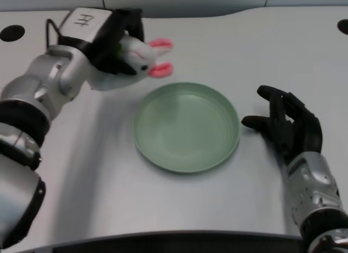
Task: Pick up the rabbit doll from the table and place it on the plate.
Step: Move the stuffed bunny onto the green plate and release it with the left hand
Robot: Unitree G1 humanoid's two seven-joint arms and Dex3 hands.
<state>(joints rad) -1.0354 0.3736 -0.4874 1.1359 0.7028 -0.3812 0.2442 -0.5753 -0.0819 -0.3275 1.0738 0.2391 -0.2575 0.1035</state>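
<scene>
My left forearm (32,117) leads up to my left hand (111,43) grasping the rabbit doll (142,58), lifted just beside the plate (186,155); placing remains.

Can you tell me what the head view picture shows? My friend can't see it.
The robot's left hand holds a white rabbit doll with pink ears, just up and left of an empty green plate on a white table. Its right hand rests beside the plate.
</scene>
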